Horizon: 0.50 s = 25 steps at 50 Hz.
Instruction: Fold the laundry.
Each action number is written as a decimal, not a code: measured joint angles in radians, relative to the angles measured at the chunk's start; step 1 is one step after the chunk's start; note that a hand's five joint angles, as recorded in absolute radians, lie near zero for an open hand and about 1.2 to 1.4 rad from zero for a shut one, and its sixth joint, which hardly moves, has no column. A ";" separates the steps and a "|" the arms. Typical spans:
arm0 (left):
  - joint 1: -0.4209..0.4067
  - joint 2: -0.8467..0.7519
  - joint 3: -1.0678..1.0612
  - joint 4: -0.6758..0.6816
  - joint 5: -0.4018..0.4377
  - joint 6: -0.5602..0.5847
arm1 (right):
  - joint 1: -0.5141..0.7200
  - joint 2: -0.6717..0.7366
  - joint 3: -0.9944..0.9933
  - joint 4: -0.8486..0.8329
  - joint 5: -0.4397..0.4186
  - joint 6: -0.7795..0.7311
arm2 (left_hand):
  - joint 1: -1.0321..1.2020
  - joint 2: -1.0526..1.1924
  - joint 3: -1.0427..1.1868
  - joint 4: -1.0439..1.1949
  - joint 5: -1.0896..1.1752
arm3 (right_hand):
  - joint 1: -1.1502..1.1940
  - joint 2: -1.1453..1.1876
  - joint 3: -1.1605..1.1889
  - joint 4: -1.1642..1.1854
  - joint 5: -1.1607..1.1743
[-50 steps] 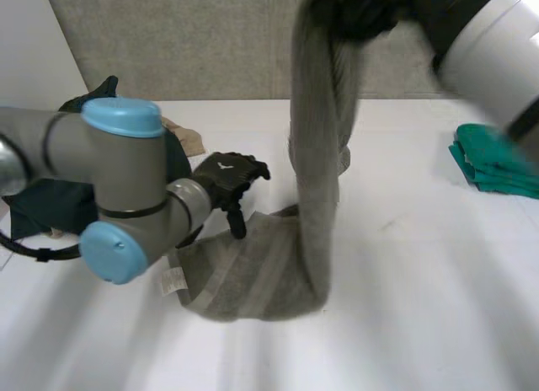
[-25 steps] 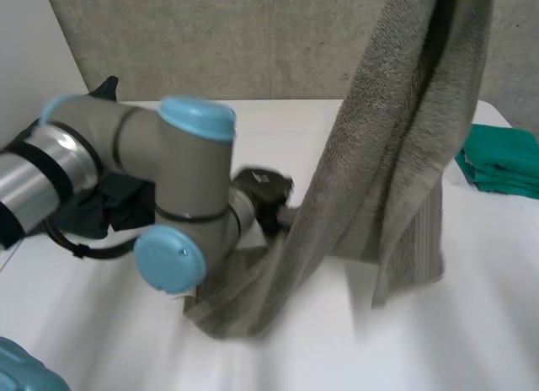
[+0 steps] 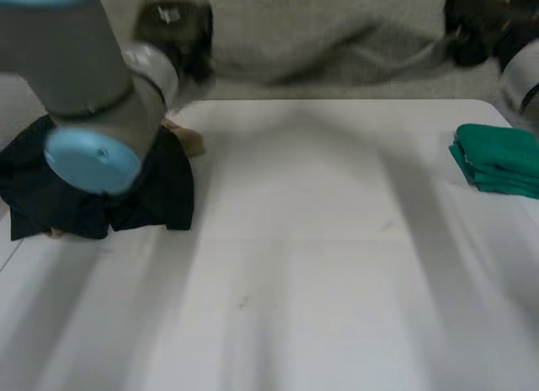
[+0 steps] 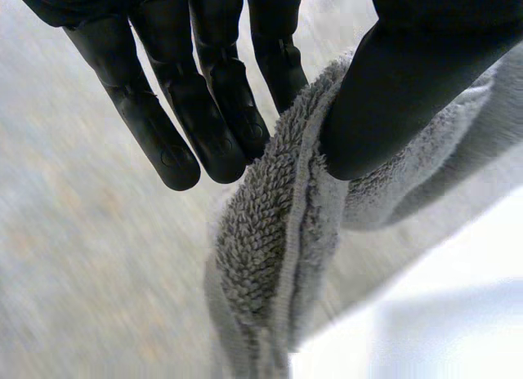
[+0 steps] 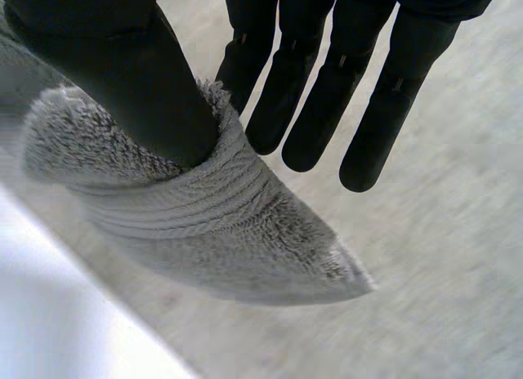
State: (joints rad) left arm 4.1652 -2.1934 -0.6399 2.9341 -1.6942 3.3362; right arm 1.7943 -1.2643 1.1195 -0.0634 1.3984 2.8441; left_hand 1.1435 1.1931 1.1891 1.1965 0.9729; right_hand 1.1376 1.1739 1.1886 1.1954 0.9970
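Observation:
A grey towel (image 3: 328, 37) is stretched wide in the air above the far side of the white table (image 3: 295, 265), between my two hands. My left hand (image 3: 173, 29) is raised at one end; its thumb pinches the towel's hemmed edge (image 4: 286, 232) against straight fingers (image 4: 208, 109). My right hand (image 3: 472, 24) is up at the other end; its thumb presses a towel corner (image 5: 212, 224) against its fingers (image 5: 327, 93).
A dark crumpled garment (image 3: 93, 189) lies at the table's left, with a tan piece (image 3: 187, 138) beside it. A folded green cloth stack (image 3: 497, 159) sits at the right edge. My left arm's blue-capped joint (image 3: 88, 155) hangs over the dark garment.
The towel went from hanging off my right hand with its end on the table to being spread between both hands. My left hand took hold of it and rose up-left.

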 measured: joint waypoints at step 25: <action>-0.016 -0.246 -0.223 0.030 0.035 0.153 | 0.046 0.182 0.352 -0.033 -0.044 -0.190 | -0.686 -0.732 -0.724 -0.744 -0.694 | 0.000 0.000 0.000 0.000 0.000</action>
State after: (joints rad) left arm 4.1494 -2.4396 -0.8632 2.9636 -1.6590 3.4888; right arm 1.8399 -1.0826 1.4715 -0.0959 1.3542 2.6542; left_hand 0.4575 0.4612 0.4649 0.4529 0.2789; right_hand 1.1376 1.1739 1.1886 1.1954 0.9970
